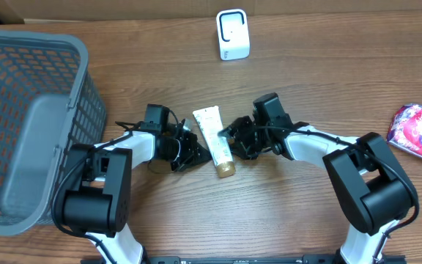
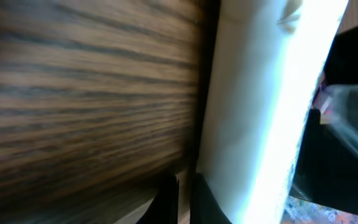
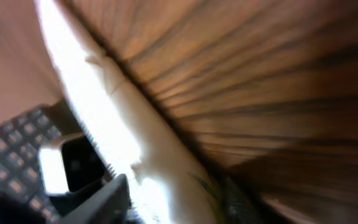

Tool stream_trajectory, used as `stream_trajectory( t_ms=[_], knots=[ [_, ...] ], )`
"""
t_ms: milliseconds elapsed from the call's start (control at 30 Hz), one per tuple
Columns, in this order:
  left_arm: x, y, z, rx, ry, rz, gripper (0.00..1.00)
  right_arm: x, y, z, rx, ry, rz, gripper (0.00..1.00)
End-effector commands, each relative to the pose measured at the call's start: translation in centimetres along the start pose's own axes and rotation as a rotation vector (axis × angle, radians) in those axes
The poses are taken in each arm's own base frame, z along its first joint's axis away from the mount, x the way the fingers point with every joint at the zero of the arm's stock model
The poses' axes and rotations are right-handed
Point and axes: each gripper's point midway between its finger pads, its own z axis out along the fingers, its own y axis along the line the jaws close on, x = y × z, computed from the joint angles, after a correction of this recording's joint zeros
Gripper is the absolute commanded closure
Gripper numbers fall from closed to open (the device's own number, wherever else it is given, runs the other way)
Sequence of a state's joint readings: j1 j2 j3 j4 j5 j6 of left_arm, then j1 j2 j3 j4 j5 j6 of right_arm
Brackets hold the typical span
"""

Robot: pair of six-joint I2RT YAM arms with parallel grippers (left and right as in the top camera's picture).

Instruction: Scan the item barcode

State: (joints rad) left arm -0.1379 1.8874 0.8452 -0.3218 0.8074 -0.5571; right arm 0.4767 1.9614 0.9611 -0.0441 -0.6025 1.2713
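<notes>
Brown wood-grain surface point(image 1: 313, 70) fills the overhead view, with a white tube point(image 1: 212, 129) lying near its middle, gold cap toward the near edge. The 2 arms meet at it from either side. The left hand point(image 1: 195, 152) rests just beside the tube's left edge with its fingers point(image 2: 166, 200) drawn together and nothing between them; in its wrist view the tube point(image 2: 260, 112) runs past on the right, up against the fingertips. The right hand point(image 1: 230, 141) sits at the tube's right edge, partway open. In the right wrist view the tube point(image 3: 104, 118) runs past the tips of the 2 fingers point(image 3: 107, 198), which don't look closed on it, though the picture is blurred.

A white scanner point(image 1: 232, 34) stands at the far edge, well apart from the tube. On the far left is a gray mesh basket point(image 1: 86, 99); a purple packet point(image 1: 417, 130) lies at the far right.
</notes>
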Motion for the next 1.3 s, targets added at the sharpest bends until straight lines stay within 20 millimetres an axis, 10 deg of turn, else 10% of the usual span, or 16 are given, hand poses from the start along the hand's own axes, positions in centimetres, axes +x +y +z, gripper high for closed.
stream_trajectory(
  t_ms=[0,600,1000,1267],
  knots=[
    [-2.2,4.1,-0.4,-0.133,-0.103,-0.116,0.96,-2.1,-9.7,1.8,0.255,-0.115,0.116,0.40],
    [-3.1,1.1,0.8,-0.036,-0.128,-0.126,0.96,-3.0,-8.1,2.1,0.197,-0.155,0.066,0.28],
    [-2.7,1.1,1.0,-0.043,-0.114,-0.127,0.96,-3.4,-7.9,2.3,0.200,-0.204,0.038,0.94],
    [-2.6,1.1,1.0,-0.045,-0.113,-0.130,0.96,-3.5,-7.8,2.2,0.201,-0.210,0.025,0.96]
  ],
)
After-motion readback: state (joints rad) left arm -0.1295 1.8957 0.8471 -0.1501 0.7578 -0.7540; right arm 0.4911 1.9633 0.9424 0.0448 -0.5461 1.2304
